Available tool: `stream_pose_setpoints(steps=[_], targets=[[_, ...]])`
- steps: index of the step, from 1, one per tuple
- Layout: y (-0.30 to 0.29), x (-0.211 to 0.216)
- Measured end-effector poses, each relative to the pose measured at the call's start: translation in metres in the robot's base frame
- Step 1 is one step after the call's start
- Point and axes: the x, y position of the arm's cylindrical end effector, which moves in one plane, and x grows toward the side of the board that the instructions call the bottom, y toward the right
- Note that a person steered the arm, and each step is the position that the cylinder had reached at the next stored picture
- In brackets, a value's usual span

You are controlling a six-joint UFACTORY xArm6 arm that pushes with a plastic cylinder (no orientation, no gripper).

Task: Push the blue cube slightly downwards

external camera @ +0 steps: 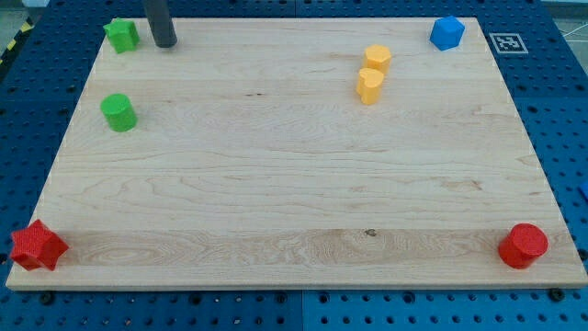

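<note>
A: Where was my tip (165, 43)?

B: At the desk's (294, 193) top-left, just right of the green star-like block (121, 35), though its shape was hard to make out. The green cylinder (118, 112) sat below-left.

A: And the blue cube (447, 32)?

B: Far to the right, in the top-right corner, well apart from the tip.

A: The end effector's state?

B: A bare rod, holding nothing.
</note>
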Motion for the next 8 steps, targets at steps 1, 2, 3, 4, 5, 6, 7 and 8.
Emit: stream_pose_setpoints(steps=[1, 2, 3, 4, 5, 6, 7, 8], targets=[[0.0, 0.0], [0.009, -0.001], [0.09, -0.011], [0.176, -0.032], [0.179, -0.032], [0.212, -0.036], [0.274, -0.036], [0.334, -0.036]])
